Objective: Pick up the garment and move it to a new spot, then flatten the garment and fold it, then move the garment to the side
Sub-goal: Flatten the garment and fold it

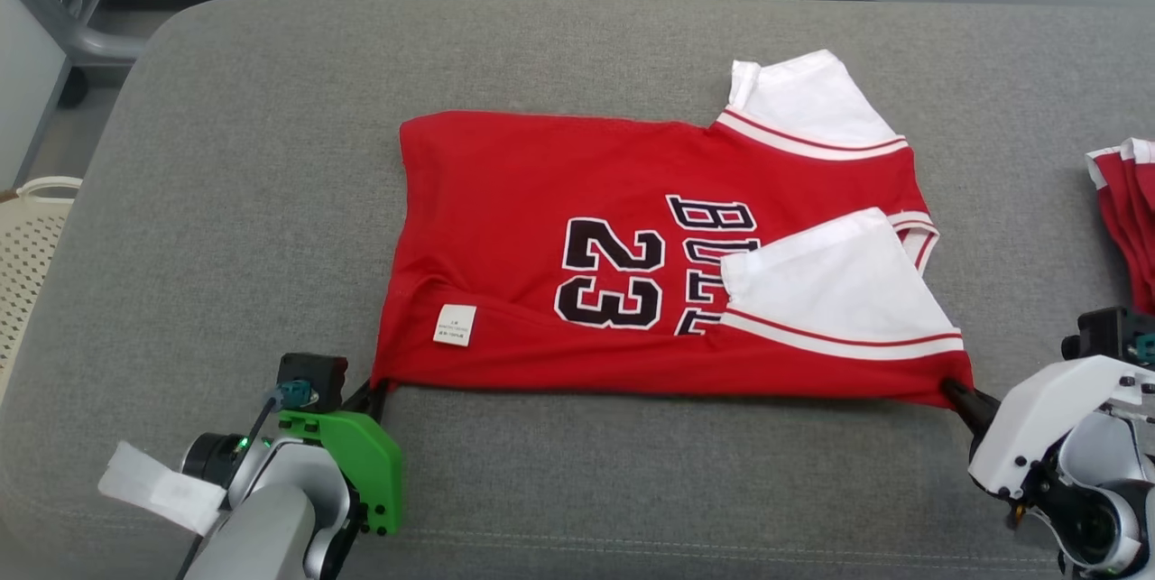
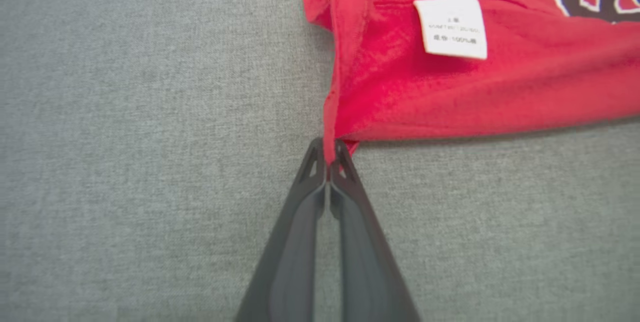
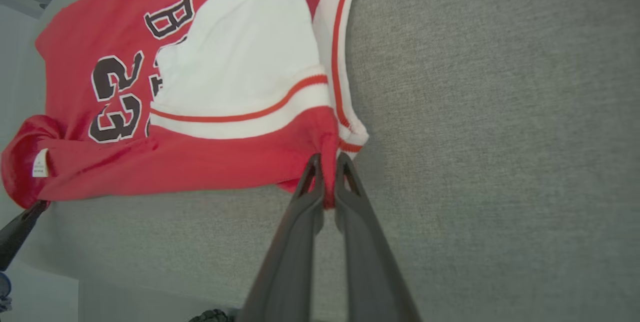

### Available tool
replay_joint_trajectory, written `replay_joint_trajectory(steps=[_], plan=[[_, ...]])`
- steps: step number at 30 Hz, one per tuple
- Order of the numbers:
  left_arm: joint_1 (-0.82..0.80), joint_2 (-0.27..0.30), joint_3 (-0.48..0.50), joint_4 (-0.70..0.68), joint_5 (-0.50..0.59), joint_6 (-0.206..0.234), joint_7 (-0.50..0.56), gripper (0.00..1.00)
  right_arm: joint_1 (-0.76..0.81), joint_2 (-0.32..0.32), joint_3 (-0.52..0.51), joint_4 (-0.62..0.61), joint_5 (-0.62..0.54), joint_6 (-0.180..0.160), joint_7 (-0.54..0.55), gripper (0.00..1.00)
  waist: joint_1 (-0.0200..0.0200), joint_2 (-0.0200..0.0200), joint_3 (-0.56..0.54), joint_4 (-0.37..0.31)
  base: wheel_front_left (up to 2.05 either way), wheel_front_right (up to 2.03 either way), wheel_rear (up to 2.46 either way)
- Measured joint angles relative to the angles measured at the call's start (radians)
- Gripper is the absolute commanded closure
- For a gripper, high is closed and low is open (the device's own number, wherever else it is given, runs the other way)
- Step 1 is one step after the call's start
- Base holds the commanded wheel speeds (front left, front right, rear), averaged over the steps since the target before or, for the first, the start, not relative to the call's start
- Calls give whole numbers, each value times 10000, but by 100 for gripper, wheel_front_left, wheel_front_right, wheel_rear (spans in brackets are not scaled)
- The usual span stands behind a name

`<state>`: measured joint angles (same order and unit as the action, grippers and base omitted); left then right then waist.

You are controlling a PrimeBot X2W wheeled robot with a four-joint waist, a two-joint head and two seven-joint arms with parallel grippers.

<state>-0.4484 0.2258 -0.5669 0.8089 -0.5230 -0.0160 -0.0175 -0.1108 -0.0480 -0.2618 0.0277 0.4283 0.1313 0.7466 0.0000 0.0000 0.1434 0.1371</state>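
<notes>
The garment (image 1: 577,228) is a red jersey with white sleeves and a black "23", lying spread sideways on the grey cushion (image 1: 271,156). One white sleeve is folded in over the lettering. My left gripper (image 1: 377,392) is shut on the jersey's near left corner (image 2: 330,149), by the hem with the white label (image 2: 452,26). My right gripper (image 1: 956,395) is shut on the near right corner (image 3: 327,172), just below the folded sleeve (image 3: 240,61). The near edge runs taut and slightly raised between the two grips.
A second red and white garment (image 1: 1128,210) lies bunched at the cushion's right edge. A pale perforated basket (image 1: 32,237) stands off the cushion at the left. The cushion's front strip lies between my arms; the left gripper's tip (image 3: 20,227) shows low left in the right wrist view.
</notes>
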Motion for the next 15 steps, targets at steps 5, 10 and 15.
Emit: replay_joint_trajectory(steps=[5, 10, 15], plan=[[640, 443, 38, -817, -221, -2, 374, 100, 894, 0, -150, -1204, 397, 2, 803, 100, 0, 0, -182, -86, 0, 0, 0], [1369, 713, 128, -1636, -485, 265, 913, 100, 1507, 4, -259, -1639, 662, 2, 1124, 100, 0, 0, -277, -199, 0, 0, 0], [2161, 1037, 184, -2621, -750, 571, 1457, 100, 1755, 2, -234, -1653, 761, 2, 1145, 100, 0, 0, -308, -250, 0, 0, 0]])
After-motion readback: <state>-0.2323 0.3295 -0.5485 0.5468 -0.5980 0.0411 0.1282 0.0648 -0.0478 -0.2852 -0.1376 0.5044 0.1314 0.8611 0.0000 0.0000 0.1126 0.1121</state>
